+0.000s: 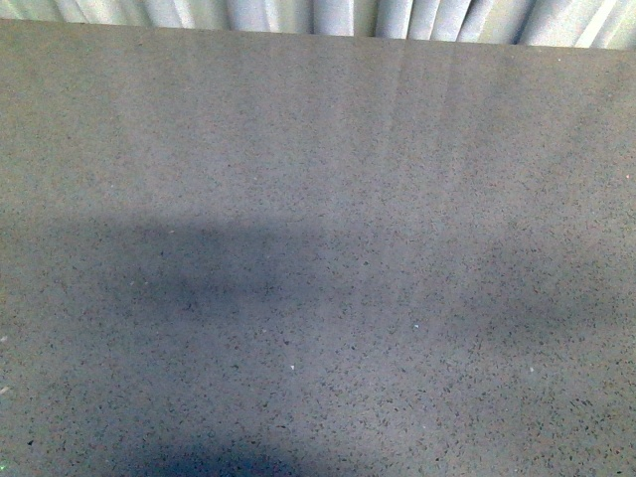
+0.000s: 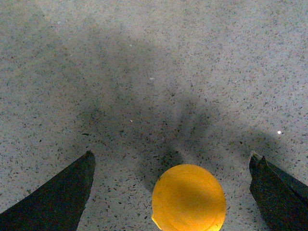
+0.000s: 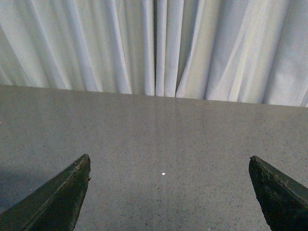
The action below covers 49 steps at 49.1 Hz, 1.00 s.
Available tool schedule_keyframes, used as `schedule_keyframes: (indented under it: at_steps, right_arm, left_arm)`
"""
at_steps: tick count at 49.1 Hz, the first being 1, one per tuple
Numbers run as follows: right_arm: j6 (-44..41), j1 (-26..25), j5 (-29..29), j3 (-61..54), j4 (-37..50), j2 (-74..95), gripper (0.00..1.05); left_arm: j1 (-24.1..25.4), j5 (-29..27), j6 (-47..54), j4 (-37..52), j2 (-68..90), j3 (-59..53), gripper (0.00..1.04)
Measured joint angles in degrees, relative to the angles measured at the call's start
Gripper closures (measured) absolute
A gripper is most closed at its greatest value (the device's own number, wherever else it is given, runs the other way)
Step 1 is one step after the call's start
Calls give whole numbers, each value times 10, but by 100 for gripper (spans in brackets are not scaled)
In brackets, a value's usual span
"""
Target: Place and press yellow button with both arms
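Note:
The yellow button [image 2: 188,198] shows only in the left wrist view, as a round yellow-orange cap seen from above on the speckled grey table [image 2: 144,72]. Its base is hidden under the cap. My left gripper [image 2: 173,161] is open, its two dark fingers [image 2: 57,197] wide apart on either side of the button, not touching it. My right gripper [image 3: 169,163] is open and empty above bare table, facing the curtain. Neither arm nor the button shows in the front view.
The grey speckled table [image 1: 318,199] fills the front view, with soft shadows across its near half. A white pleated curtain [image 3: 154,43] hangs behind the table's far edge [image 1: 318,35].

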Motion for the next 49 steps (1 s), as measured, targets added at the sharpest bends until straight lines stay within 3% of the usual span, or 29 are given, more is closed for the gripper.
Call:
schedule_keyframes:
  at_steps: [25,40,45,49]
  right_arm:
    - [0,0,0,0,0,0,9]
    - [0,0,0,0,0,0,9]
    - [0,0,0,0,0,0,9]
    - [0,0,0,0,0,0,9]
  left_arm:
    - [3,-4,4,16,45,10,10]
    - [-2,-4,4,24,52,10,58]
    - [-4,-5,4,26,52,9,68]
    - [-4,-5,4,27,52,9,70]
